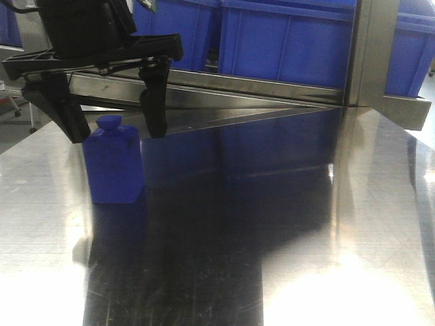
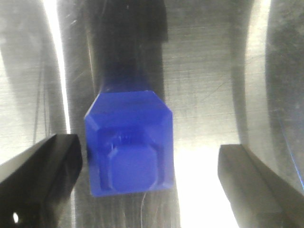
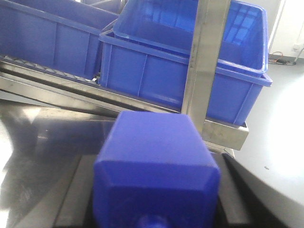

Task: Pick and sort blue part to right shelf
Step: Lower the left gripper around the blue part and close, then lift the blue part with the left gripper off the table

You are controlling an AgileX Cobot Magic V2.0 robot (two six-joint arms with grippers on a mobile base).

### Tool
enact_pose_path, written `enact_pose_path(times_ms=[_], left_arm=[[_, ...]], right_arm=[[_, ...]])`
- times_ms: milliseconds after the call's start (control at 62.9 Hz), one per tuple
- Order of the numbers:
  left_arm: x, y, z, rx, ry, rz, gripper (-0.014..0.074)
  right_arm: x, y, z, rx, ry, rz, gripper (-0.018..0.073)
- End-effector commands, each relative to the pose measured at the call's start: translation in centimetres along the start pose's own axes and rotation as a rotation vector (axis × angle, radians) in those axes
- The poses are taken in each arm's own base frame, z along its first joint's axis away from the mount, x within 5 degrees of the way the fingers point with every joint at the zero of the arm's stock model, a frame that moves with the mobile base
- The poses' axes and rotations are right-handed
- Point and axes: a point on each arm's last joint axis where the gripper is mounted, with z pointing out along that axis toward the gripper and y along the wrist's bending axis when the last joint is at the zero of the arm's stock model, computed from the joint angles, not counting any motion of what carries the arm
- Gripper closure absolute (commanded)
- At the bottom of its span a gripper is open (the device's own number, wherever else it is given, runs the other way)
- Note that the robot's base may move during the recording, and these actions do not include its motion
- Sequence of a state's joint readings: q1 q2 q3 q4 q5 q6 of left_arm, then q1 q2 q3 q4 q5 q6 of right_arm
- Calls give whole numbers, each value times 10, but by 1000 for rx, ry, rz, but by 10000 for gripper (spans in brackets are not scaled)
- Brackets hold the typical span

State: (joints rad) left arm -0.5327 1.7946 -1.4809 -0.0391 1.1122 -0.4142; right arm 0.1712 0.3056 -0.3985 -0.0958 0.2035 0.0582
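The blue part (image 1: 112,166) stands upright on the steel table (image 1: 306,224), a square bottle-shaped block with a low flat cap. My left gripper (image 1: 117,134) hangs open just above it, one black finger on each side. From above, the blue part (image 2: 129,145) lies between the fingers (image 2: 45,175), nearer the left one and touching neither. My right gripper (image 3: 154,190) is shut on a second blue block (image 3: 156,156) with a round knob facing the camera. The right shelf (image 3: 204,61), steel-framed, holds blue bins (image 3: 161,71) just beyond it.
Behind the table the shelf's steel rail and post (image 1: 363,54) carry large blue bins (image 1: 285,41). A sloping roller track (image 3: 42,71) runs under the bins. The shelf's lower rail (image 1: 238,92) runs behind the table's back edge.
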Motion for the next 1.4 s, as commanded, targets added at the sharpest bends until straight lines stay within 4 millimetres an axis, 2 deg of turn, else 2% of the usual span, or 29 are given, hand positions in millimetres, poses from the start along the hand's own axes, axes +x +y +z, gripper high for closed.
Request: enact_pose_path(times_ms=[0,302,970,1384], left_arm=[[-1,-3,-18,19,-39,-5,-34],[-3,-3,-4,-5,3,-5,-34],[-6,4,-4,-17,-7,-18,-28],[-6,4,-4,-11,-4,-21,202]], right_arm=[[-18,0,-1,2,-113,-24,166],[-18,0,-1,2,-113,-24,166],[-18,0,-1,2,-113,-24,166],[-18,0,-1,2,-113,-24,166]])
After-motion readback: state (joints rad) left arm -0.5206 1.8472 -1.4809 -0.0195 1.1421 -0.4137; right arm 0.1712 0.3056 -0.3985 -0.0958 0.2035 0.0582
